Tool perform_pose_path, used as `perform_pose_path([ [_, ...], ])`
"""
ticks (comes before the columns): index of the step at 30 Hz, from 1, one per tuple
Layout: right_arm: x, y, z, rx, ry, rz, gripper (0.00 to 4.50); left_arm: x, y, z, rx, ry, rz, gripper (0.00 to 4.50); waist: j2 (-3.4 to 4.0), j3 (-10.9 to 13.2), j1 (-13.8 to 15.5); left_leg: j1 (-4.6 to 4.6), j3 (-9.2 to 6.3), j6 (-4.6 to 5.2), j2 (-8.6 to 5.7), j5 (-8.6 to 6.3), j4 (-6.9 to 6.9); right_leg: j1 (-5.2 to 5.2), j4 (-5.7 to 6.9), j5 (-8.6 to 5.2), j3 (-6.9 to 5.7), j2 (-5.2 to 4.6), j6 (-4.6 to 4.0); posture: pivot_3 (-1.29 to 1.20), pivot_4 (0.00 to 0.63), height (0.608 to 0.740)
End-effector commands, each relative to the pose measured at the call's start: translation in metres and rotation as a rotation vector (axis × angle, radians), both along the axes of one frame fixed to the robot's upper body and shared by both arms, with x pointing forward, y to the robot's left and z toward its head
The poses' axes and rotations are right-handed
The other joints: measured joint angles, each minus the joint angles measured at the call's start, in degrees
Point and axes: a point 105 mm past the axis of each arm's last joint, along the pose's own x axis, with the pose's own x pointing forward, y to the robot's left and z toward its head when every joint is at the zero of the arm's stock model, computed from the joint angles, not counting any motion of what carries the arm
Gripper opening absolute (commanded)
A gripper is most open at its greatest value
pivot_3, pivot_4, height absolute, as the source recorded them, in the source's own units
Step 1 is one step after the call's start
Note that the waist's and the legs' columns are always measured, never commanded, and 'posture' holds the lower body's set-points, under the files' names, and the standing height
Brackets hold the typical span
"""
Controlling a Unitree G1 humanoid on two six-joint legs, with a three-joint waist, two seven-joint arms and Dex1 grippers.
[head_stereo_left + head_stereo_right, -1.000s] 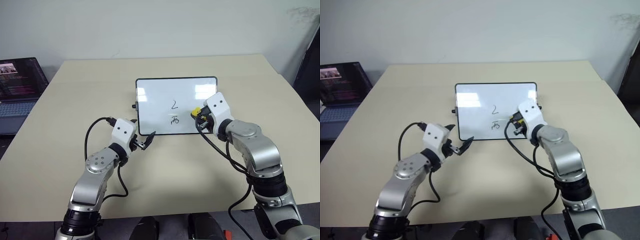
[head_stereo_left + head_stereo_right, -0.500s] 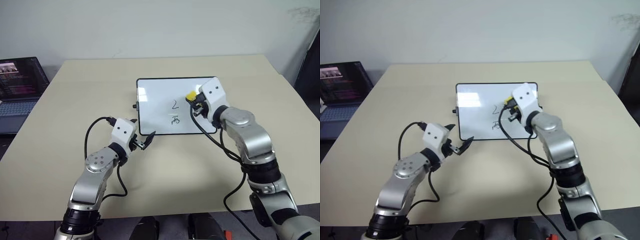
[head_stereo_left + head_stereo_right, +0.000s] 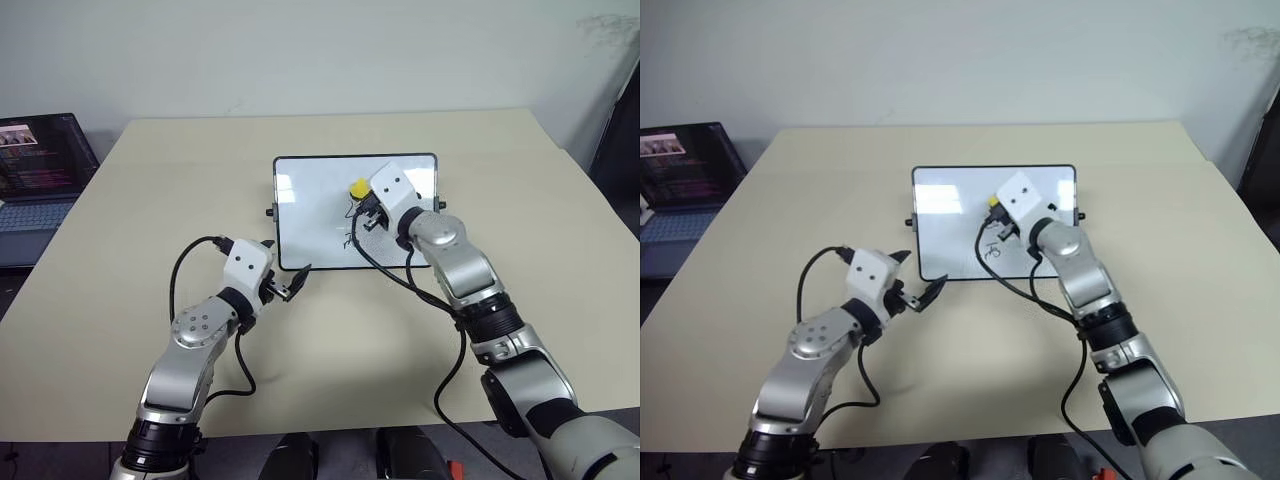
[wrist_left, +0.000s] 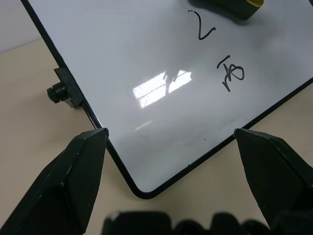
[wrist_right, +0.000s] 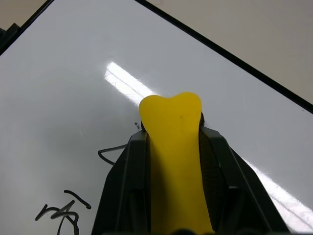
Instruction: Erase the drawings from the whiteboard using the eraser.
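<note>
Now eraser (image 5: 172,161) pinched between right fingers (image 5: 128,191)

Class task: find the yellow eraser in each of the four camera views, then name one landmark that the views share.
Left eye view: eraser at the right gripper's tip, over the whiteboard.
Right eye view: eraser, same spot.
Left wrist view: eraser beyond the drawings.
Right wrist view: eraser between the black fingers.
Shared landmark: the drawings.
</note>
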Motion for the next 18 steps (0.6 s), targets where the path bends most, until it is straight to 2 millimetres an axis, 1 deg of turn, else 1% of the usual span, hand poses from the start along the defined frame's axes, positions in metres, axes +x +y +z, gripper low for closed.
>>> perform_pose_path([
  [1, -0.001, 0.006, 0.015, -0.017, -0.066, 0.020, 1.04, -0.003, 0.000, 0.016, 0.004, -0.071, 0.000, 4.50, 0.00, 0.00, 0.02, 0.00, 0.00, 0.00, -0.01, 0.00, 0.00, 0.00, 0.00, 0.00, 0.00, 0.00, 0.00, 0.00, 0.150, 0.740],
  [4, -0.001, 0.008, 0.012, -0.027, -0.057, 0.020, 1.04, -0.003, 0.000, 0.016, 0.003, -0.072, 0.003, 4.50, 0.00, 0.00, 0.02, 0.00, 0.00, 0.00, -0.01, 0.00, 0.00, 0.00, 0.00, 0.00, 0.00, 0.00, 0.00, 0.00, 0.150, 0.740],
  [18, -0.003, 0.027, -0.006, -0.054, -0.006, 0.054, 1.04, -0.005, 0.001, 0.019, -0.001, -0.077, 0.024, 4.50, 0.00, 0.00, -0.12, 0.03, 0.00, 0.00, 0.00, 0.00, 0.00, 0.00, 0.02, 0.00, 0.01, 0.00, 0.00, 0.00, 0.150, 0.740],
])
